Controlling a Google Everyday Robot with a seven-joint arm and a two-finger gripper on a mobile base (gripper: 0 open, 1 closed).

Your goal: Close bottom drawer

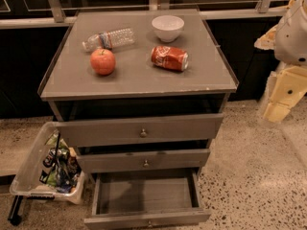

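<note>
- Nearest, at the lower edge of view: bottom drawer (146, 195), lowest of three, pulled well out of the cabinet (134, 78), bare flat tray exposed.
- Along the very bottom of the frame: its slim front panel, with a small round knob (149, 223) at the middle, partly cut off.
- Just above: middle drawer (144, 160), front set further back than the bottom one's, a dark gap over it.
- Higher again: top drawer (141, 128), widest front of the three, another dark gap between it and the cabinet top.
- On the flat grey cabinet top, front left: red apple (103, 61), upright.
- Behind the apple: clear water bottle (109, 38), lying on its side.
- Toward the back, right of centre: white bowl (168, 28), upright.
- In front of the bowl: red soda can (169, 58), on its side and dented, apart from the apple.
- Left of the cabinet, on the speckled floor (249, 176): clear plastic bin (29, 164) holding coloured packets, just beside the top drawer's left end.
- At the far right edge: gripper (282, 95), cream-coloured, hanging below a rounded white arm part, about level with the top drawer, well apart from the cabinet and from the bottom drawer; open or closed, cannot tell.
</note>
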